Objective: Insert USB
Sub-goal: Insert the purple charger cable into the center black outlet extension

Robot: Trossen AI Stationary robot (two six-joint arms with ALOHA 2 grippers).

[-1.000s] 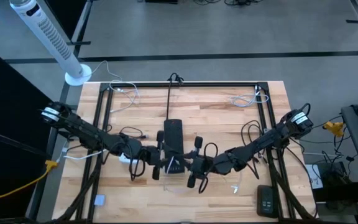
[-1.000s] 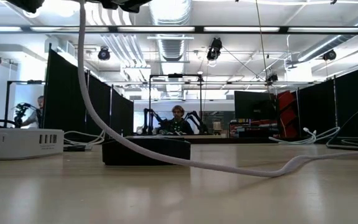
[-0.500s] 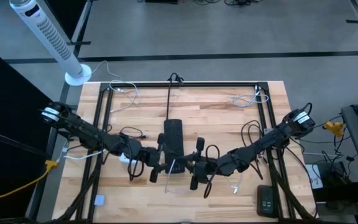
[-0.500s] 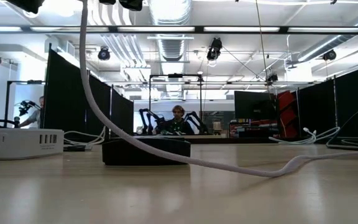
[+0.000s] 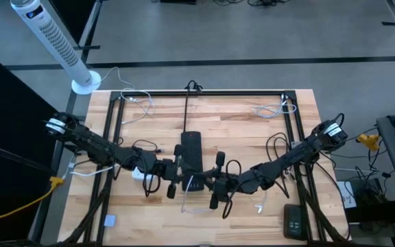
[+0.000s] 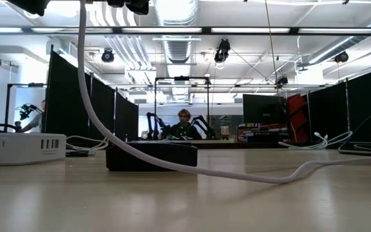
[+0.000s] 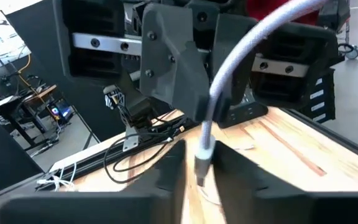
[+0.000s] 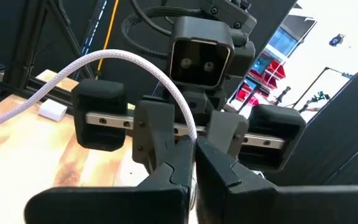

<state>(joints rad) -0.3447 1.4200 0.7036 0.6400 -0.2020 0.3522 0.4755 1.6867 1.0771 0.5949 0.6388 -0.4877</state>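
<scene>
A white USB cable (image 6: 85, 96) hangs between my two grippers, which face each other level above the table's middle. It trails down over the wood toward the right (image 6: 301, 170). My left gripper (image 7: 201, 171) has the cable's plug (image 7: 202, 163) between its fingers. My right gripper (image 8: 194, 158) is shut on the cable, which loops up (image 8: 123, 57) above it. In the high view the cable (image 5: 192, 183) shows between the left gripper (image 5: 182, 184) and the right gripper (image 5: 208, 185). A white charger (image 6: 21, 149) with a row of ports rests flat on the table, under the left arm (image 5: 137, 175). My left gripper has the cable's plug end (image 7: 202, 167) between its two fingers, coming level from the table's left. The plug hangs upright, pointing down, clear of the table. My right gripper pinches the cable (image 8: 190, 138) between its two shut fingers, coming level from the table's right. The cable arcs up out of the hold and falls slack to the table; how far this is from the plug I cannot tell.
A black box (image 5: 190, 146) lies just behind the grippers at mid-table, and a black remote-like device (image 5: 293, 221) lies at the near right. A black frame (image 5: 201, 94) rims the table. Loose white cables (image 5: 273, 108) lie at the back, and a tower fan (image 5: 53, 41) stands beyond the far left corner.
Both arms have stayed where they were. The cable's hanging run has swung slightly sideways in the low view.
</scene>
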